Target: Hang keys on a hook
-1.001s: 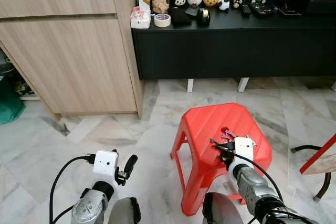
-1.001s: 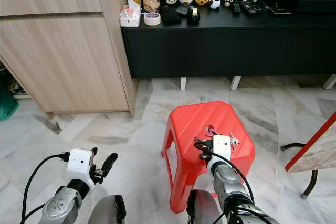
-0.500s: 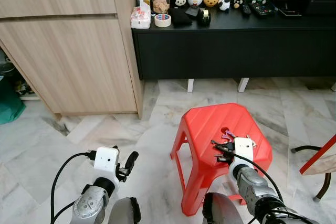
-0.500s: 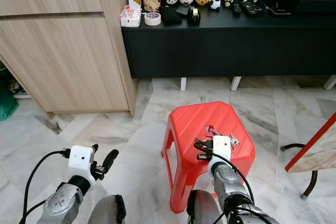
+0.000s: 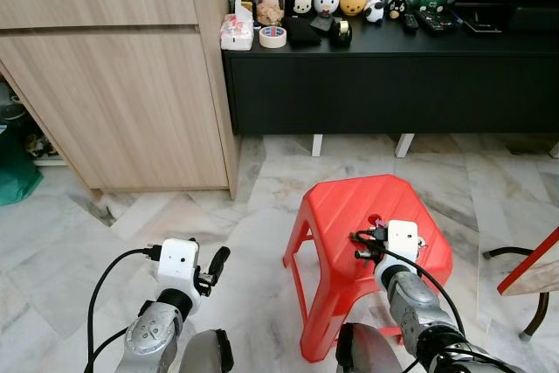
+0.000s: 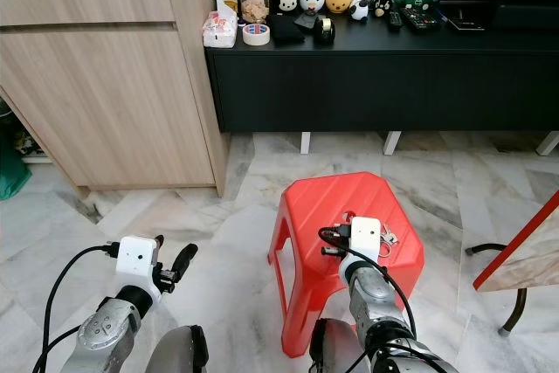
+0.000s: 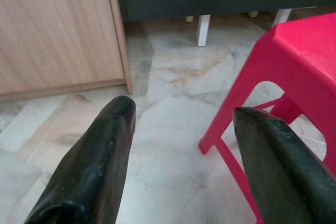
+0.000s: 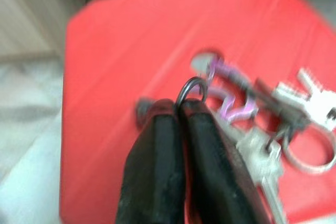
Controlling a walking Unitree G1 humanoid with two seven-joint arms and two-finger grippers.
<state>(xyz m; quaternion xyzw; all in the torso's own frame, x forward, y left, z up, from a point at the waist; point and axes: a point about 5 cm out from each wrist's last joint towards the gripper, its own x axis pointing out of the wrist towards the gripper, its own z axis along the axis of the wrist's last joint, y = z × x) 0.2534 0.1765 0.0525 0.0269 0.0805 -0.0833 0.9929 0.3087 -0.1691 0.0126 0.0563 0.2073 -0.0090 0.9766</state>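
- Broadly, a marble floor (image 5: 175, 216) runs up to a wooden cabinet (image 5: 122, 102) and a long black desk (image 5: 393, 67) carrying jars, toy figures and remotes along its top; no hook can be made out in these views.
- Nearer, the red stool (image 5: 349, 207) stands on the floor just before the robot, and the keys (image 8: 273, 108) lie on its seat — a bunch of silver keys, a purple clip and loose rings.
- Left gripper (image 7: 181, 166) hangs low over the floor beside the stool, its fingers (image 7: 94, 166) spread wide with nothing between them.
- Right gripper (image 8: 181, 116) is down on the stool seat with its fingers (image 8: 157, 161) pressed together on a thin dark ring (image 8: 190, 90) at the edge of the bunch; the rest of the keys lie on the plastic beside it.
- Risk, as I judge it: the hold is on a slim wire ring at the very fingertips — a fast lift could let the ring pivot or slide out, and the bunch would drop back on the stool or onto the floor.
- Also, the dangling keys will swing once raised, which could make threading a ring over a hook awkward; and since the hook is not in sight, the robot must carry the bunch while walking, giving the pinch more chances to loosen.
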